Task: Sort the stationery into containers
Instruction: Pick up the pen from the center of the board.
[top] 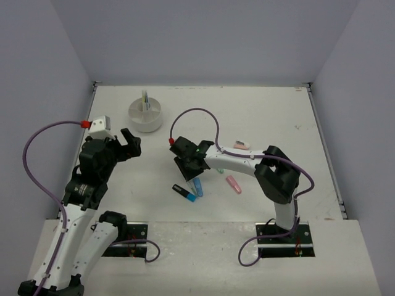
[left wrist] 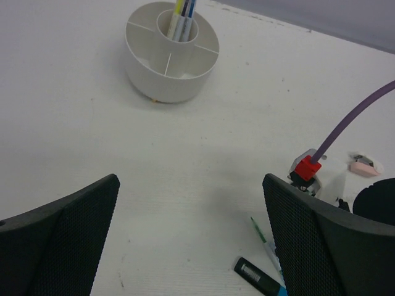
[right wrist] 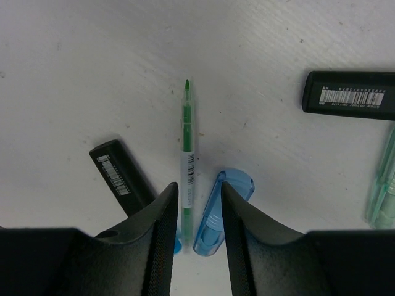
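My right gripper (top: 190, 171) hovers low over a cluster of stationery. In the right wrist view its jaws (right wrist: 197, 185) are narrowed but open, straddling a thin green pen (right wrist: 186, 135) and the tail of a blue highlighter (right wrist: 225, 203); neither is lifted. A black-capped highlighter (right wrist: 120, 176) lies just left of the fingers and another black one (right wrist: 349, 94) at the far right. The white divided tub (top: 145, 115) stands at the back left with pens (left wrist: 182, 15) upright in its centre. My left gripper (top: 131, 143) is wide open and holds nothing, well short of the tub (left wrist: 139, 58).
A pink highlighter (top: 232, 184) and a pale green one (top: 217, 168) lie right of the cluster. A pink eraser (top: 242, 145) sits behind the right arm. The black-and-blue highlighter (top: 184, 192) is nearest the front. A purple cable loops over each arm.
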Controlling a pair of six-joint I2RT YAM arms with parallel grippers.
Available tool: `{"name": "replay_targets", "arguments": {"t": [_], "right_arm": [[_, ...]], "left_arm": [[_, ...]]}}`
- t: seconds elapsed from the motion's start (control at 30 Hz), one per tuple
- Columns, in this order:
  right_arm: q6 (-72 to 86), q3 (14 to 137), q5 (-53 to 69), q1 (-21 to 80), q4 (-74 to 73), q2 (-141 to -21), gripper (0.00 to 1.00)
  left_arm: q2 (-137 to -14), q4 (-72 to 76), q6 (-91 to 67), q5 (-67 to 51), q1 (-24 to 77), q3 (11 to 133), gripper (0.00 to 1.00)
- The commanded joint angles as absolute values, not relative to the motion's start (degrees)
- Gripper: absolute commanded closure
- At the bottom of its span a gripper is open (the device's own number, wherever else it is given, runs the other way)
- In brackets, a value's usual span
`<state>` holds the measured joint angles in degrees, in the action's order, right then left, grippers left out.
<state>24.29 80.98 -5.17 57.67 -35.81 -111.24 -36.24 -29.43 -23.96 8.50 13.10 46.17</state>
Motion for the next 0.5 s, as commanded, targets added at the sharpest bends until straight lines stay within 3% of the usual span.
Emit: {"name": "replay_targets", "arguments": {"t": [0.0,0.13,0.47], "right_arm": [[23.99,84.06,-5.68,58.39,-39.14,-112.89,0.66],[24.08,84.55,-4.61,58.71,-39.64,-114.75,0.72],[25.43,83.52,-3.43,59.99,-39.26,-115.97,0.73]], "left_arm": [[-36.75,-28.04,-21.40,9.11,12.89,42.11,0.00],[-38.12,-28.28,-20.90,9.29,13.00,42.46,0.00],[-36.43,-27.93,-21.27,10.11,12.83,41.81,0.00]]}}
